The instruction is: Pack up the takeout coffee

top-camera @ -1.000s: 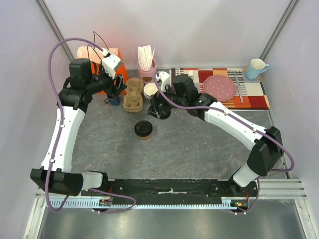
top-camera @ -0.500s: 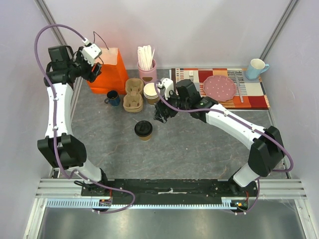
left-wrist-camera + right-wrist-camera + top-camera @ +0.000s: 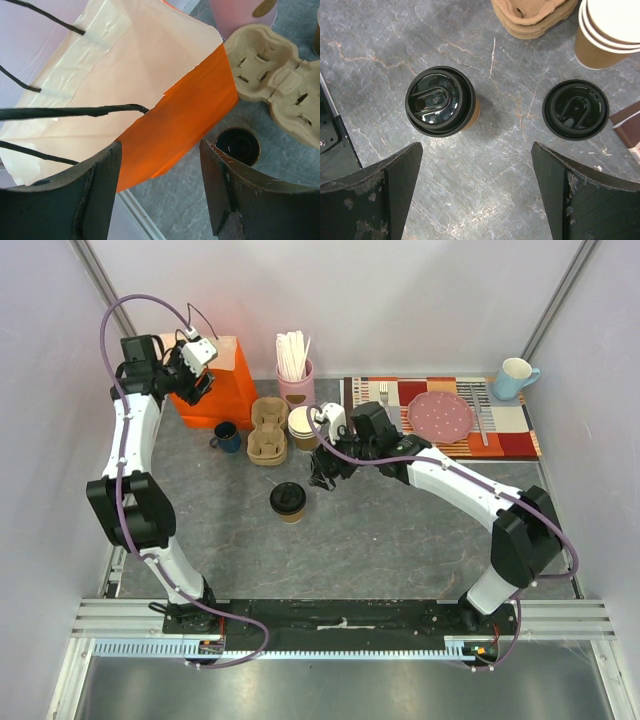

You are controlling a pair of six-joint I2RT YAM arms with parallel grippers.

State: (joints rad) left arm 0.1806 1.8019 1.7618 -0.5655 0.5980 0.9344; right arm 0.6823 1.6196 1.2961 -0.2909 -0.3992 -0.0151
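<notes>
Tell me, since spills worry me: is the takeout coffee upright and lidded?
Upright and lidded: the takeout coffee stands on its base, with the black lid seated flat on top.

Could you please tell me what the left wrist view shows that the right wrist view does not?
Only the left wrist: the orange paper bag, its mouth open, and the dark blue mug. Only the right wrist: the lidded takeout coffee, a loose black lid and stacked paper cups. Both: the cardboard cup carrier and the grey tabletop.

One lidded coffee [image 3: 288,499], one loose lid [image 3: 575,109], two mugs [image 3: 226,436] [image 3: 515,376], one bag [image 3: 226,395].
</notes>
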